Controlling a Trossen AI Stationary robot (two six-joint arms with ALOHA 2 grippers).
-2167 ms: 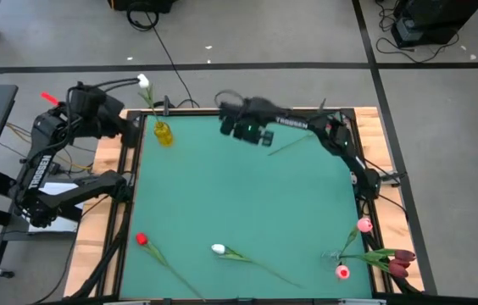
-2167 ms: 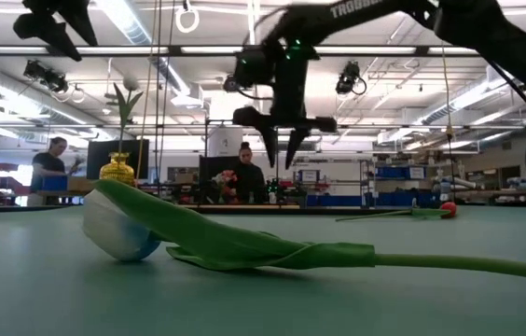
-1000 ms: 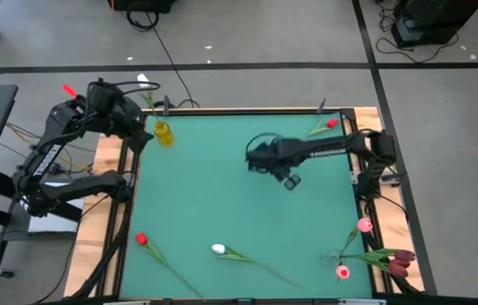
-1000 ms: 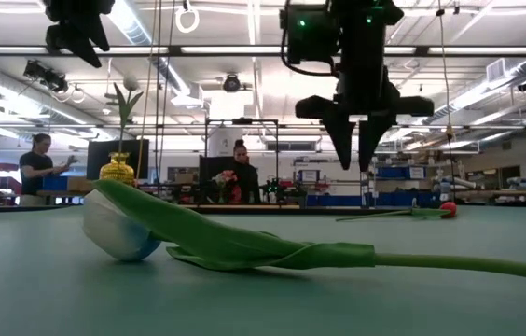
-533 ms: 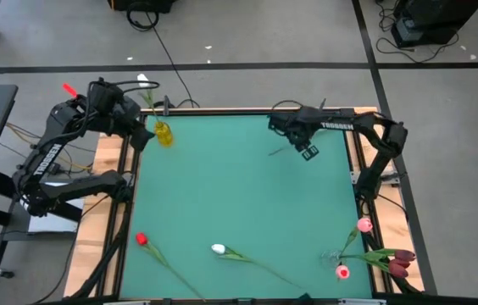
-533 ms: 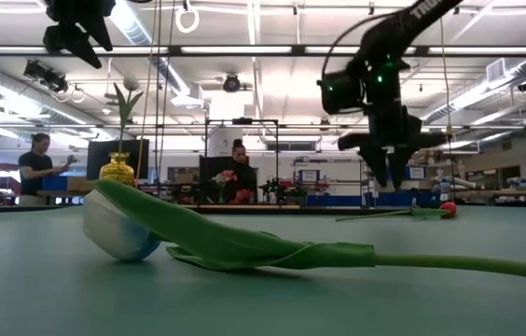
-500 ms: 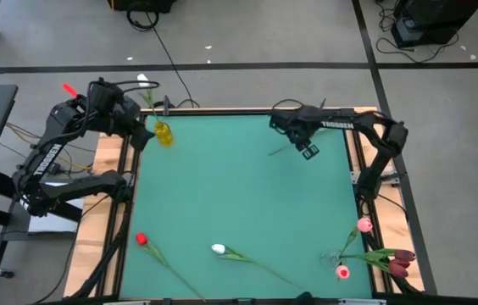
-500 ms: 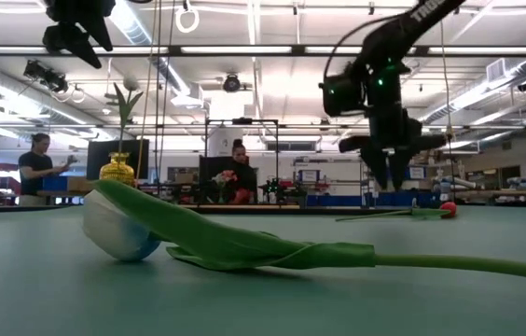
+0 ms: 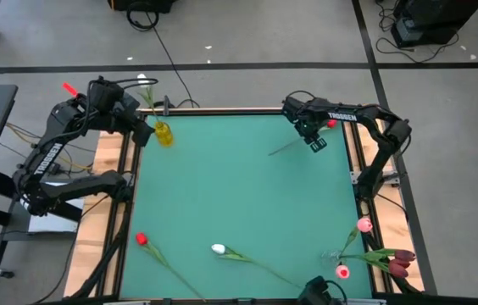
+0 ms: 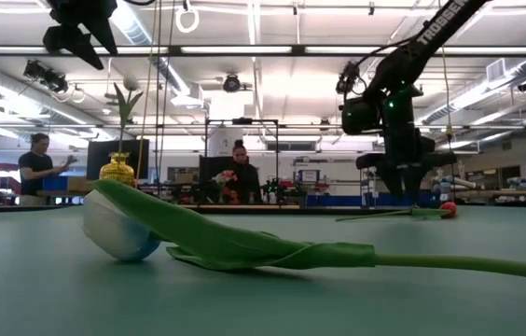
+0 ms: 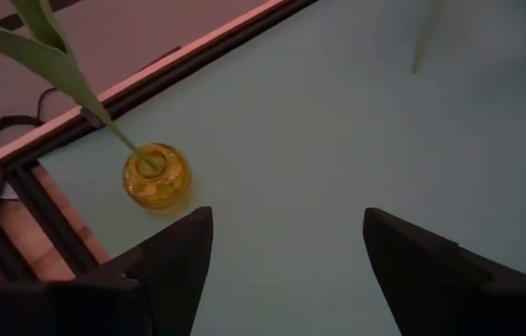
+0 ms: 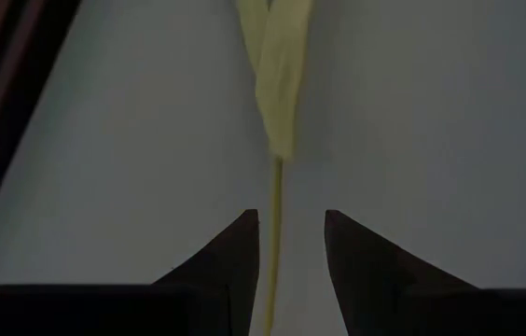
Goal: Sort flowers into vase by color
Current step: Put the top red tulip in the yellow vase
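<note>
One red tulip lay upper right of the tabletop; your right claw hung over its stem, part open, empty. Left claw waited wide by the yellow vase. You needed to drop straight, stem centred.

Right gripper points down, jaws seemingly parted; left gripper waits, jaws wide.

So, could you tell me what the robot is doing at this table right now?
It is sorting tulips into vases. The right gripper hovers, fingers open, over a red tulip lying at the table's far right corner, its stem between the fingers, not gripped. The left gripper waits open beside the yellow vase, which holds a white tulip. More tulips lie along the near edge.
</note>
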